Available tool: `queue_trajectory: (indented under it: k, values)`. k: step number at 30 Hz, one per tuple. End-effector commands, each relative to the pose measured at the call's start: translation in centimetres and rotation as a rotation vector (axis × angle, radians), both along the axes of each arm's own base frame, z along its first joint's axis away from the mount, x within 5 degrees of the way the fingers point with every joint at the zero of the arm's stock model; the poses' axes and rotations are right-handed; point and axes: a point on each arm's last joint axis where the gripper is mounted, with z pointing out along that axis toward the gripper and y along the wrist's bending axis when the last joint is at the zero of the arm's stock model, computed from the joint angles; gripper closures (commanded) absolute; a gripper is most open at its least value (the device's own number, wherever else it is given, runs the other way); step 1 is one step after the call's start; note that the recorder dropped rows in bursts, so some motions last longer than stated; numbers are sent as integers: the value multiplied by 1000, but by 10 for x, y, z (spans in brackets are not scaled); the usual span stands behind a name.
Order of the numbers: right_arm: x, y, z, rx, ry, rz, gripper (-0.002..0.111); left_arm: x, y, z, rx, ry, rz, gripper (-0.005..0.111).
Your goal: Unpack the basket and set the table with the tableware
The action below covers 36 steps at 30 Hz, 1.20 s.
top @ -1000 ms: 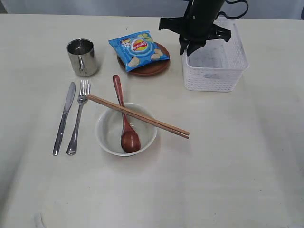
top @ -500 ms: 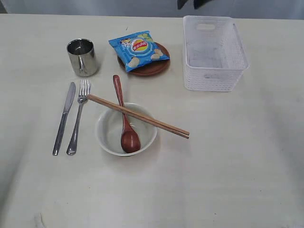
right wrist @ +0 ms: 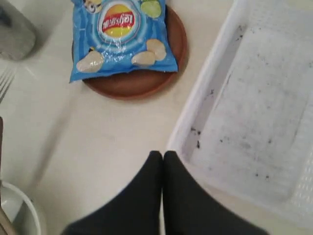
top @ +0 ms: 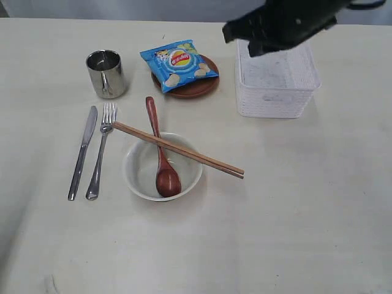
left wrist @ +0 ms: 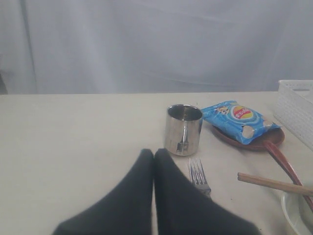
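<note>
The left pincer (left wrist: 153, 152) sits well above the pale cream tabletop (top: 306, 208), its two dark fingers pressed together on nothing and pointing toward the shiny steel mug (left wrist: 183, 129) and the tines of the steel fork (left wrist: 198, 176) just beyond them. That arm does not appear in the exterior view.

On the tabletop the steel knife (top: 82, 153) and the fork lie side by side, handles toward the near edge, with the mug upright beyond them. Next comes the off-white round bowl (top: 136, 177). The red-brown wooden spoon (top: 160, 153) rests with its head inside the bowl and its handle over the far rim. The two wooden chopsticks (top: 177, 149) lie slantwise across both. Beyond the bowl, the blue chip bag (top: 179, 63) lies on the brown round plate (top: 193, 90).

The right arm (top: 282, 24), a blurred dark mass, reaches in from the far side over the far left part of the white perforated plastic basket (top: 272, 105). Its wrist view shows the right pincer (right wrist: 162, 154) with fingers pressed together, gripping nothing, over bare tabletop just beside the basket's rim, with the plate a little further off. The basket's floor holds no tableware.
</note>
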Motion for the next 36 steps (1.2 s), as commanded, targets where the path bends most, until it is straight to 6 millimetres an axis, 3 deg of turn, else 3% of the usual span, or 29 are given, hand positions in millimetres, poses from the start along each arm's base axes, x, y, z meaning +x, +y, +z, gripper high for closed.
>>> queue_trajectory:
  k: [1, 5, 13, 19, 24, 27, 31, 36]
  values:
    - [-48, -23, -10, 6, -30, -11, 108, 0, 0, 0, -6, -6, -1, 107]
    - [-72, -33, -23, -12, 12, -11, 108, 0, 0, 0, -6, -6, -1, 107]
    - [-70, -41, -20, -135, -70, 59, 108, 0, 0, 0, -6, -6, -1, 107]
    - [-96, -58, 33, -98, -295, 43, 108, 0, 0, 0, -6, -6, -1, 107]
    - [-136, -105, 84, -22, -472, -153, 108, 0, 0, 0, -6, -6, -1, 107]
    - [-167, -131, 102, -18, -574, -280, 108, 0, 0, 0, -6, -6, -1, 107]
    - [-207, -149, 98, -28, -668, -398, 108, 0, 0, 0, -6, -6, -1, 107]
    - [-241, -152, 67, -19, -715, -439, 108, 0, 0, 0, -6, -6, -1, 107]
